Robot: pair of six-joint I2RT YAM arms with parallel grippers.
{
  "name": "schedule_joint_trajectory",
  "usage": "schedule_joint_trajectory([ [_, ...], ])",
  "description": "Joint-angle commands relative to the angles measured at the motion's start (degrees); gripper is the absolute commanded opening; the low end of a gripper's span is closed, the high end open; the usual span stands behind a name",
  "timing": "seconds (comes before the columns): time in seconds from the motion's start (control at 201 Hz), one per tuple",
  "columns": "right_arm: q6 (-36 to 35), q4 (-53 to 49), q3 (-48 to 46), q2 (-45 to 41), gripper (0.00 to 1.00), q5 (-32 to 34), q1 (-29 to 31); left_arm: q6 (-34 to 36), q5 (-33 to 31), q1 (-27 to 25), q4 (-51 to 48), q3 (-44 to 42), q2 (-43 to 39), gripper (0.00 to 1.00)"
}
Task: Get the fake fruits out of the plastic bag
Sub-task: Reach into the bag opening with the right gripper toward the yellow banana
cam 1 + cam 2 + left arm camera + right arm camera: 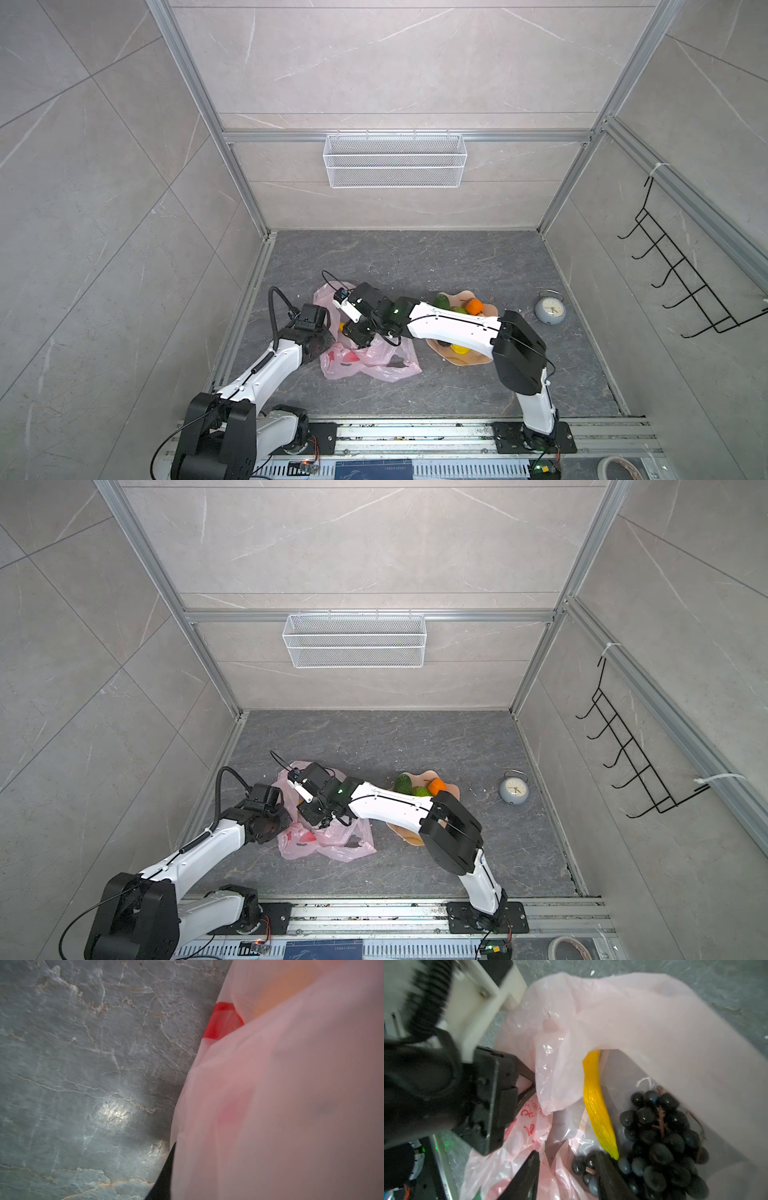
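The pale-pink plastic bag [365,361] [324,841] lies crumpled on the dark floor, left of centre. In the right wrist view the bag [654,1032] gapes, with a yellow banana [596,1105] and a dark grape bunch [660,1136] inside. My left gripper [534,1084] [332,334] pinches the bag's rim from the left. Its own view is half filled by blurred bag film [291,1105]. My right gripper [568,1157] [357,332] hovers open at the mouth. One finger lies on the grapes and the other is outside the bag wall. More fake fruits, an orange [473,306] and green pieces [442,301], sit on the peach plate [492,311].
A small grey alarm clock [549,309] stands right of the plate. A white mesh basket [395,160] hangs on the back wall and a black hook rack [681,270] on the right wall. My right forearm crosses over the plate. Aluminium rails border the floor.
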Motion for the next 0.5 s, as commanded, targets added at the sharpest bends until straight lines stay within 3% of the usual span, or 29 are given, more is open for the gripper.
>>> schedule_joint_trajectory([
  [0.0, -5.58, -5.39, 4.85, 4.48, 0.47, -1.01, -0.74, 1.19, 0.42, 1.04, 1.14, -0.25, -2.28, 0.21],
  [0.229, -8.59, -8.91, 12.77, 11.78, 0.48, 1.32, -1.24, 1.78, 1.15, 2.47, 1.00, -1.10, -3.61, 0.20],
  [0.493, -10.67, -11.79, 19.27, 17.93, 0.57, 4.81, -1.67, 1.74, 1.85, 2.93, 1.47, -1.69, -3.53, 0.19],
])
